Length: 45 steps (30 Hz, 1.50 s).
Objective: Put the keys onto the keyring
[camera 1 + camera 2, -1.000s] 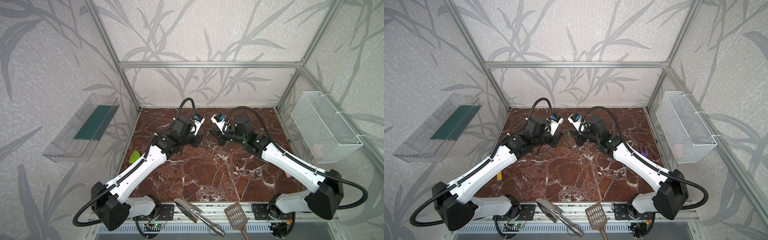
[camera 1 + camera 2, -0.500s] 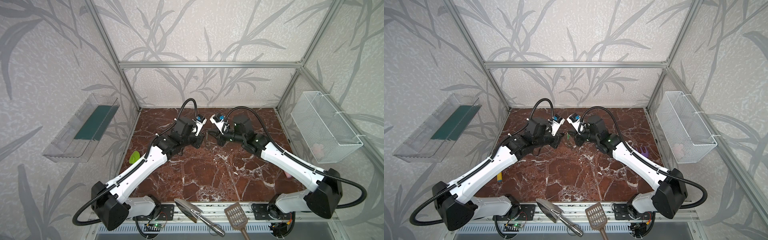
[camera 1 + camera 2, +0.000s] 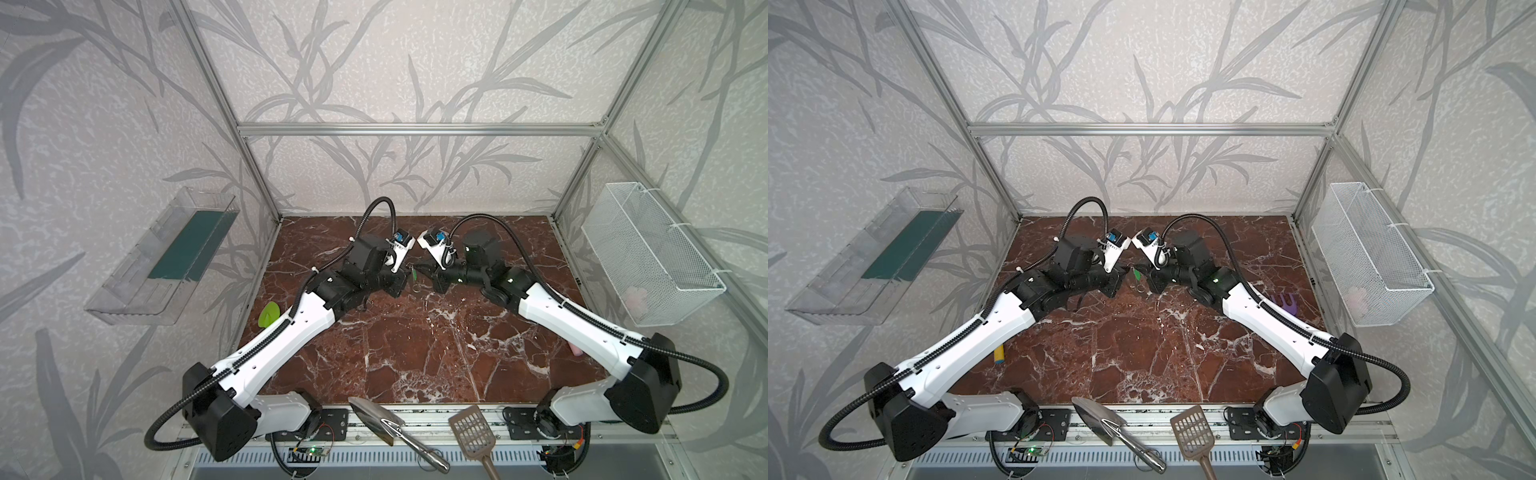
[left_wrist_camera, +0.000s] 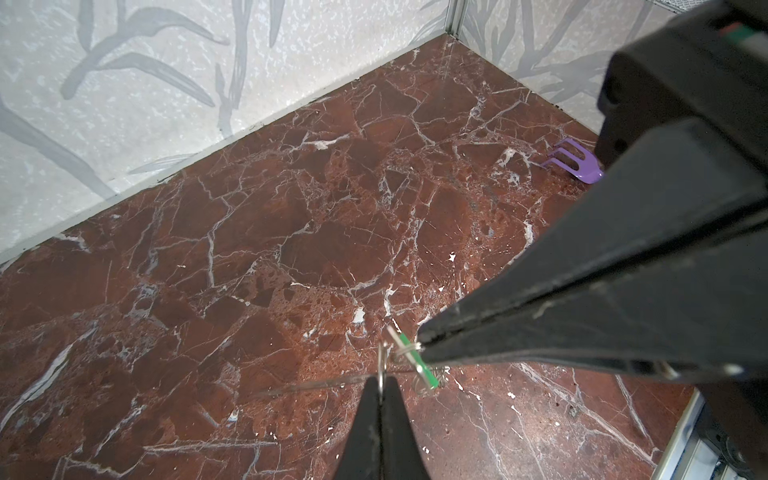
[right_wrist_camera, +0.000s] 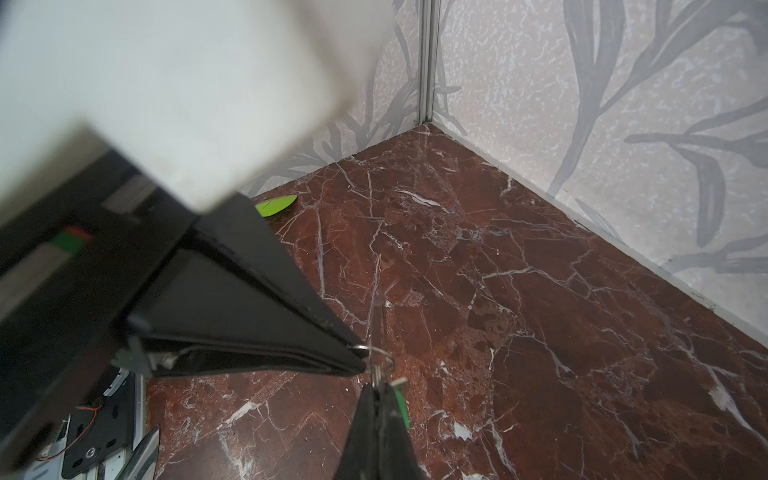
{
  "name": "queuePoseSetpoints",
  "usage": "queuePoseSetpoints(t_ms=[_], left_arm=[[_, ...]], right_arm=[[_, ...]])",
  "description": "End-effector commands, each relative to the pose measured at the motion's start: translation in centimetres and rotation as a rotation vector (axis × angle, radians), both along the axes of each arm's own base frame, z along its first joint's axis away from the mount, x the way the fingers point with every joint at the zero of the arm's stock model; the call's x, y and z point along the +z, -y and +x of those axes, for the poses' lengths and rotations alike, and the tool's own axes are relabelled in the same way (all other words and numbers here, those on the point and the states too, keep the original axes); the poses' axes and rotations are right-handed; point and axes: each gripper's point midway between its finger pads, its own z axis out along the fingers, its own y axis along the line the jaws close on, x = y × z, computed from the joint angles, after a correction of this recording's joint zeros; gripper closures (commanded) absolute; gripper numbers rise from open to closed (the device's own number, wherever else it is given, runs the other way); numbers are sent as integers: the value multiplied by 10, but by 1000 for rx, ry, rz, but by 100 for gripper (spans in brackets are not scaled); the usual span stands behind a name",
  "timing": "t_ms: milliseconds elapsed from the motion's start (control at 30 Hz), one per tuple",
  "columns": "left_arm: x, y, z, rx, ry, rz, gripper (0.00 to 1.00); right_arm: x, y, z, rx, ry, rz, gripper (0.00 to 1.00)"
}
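Searched every view – arms, walls, floor, tools – and found no text, label, brand, number or sign clear enough to read.

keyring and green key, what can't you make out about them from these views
- Left wrist view: key and keyring cross in view beside the right gripper's tip, but threaded or not is unclear.
- Right wrist view: key mostly behind the right gripper.
- Both top views: both too small.

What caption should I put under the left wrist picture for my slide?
Left gripper and right gripper, jaws shut, pinch the keyring, green key beside it, above the marble table.
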Motion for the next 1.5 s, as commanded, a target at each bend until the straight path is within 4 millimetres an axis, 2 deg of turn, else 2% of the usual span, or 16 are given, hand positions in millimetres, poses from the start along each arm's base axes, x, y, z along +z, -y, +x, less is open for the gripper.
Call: queuePoseSetpoints(t_ms=[0, 933, 1467], left_arm=[[25, 5, 1, -21, 55, -30, 100], [18, 9, -4, -46, 28, -2, 100], [11, 9, -3, -37, 17, 13, 100]], right_arm=[[18, -4, 2, 11, 33, 34, 100], [22, 3, 7, -44, 58, 40, 100], [30, 5, 3, -42, 74, 62, 100]])
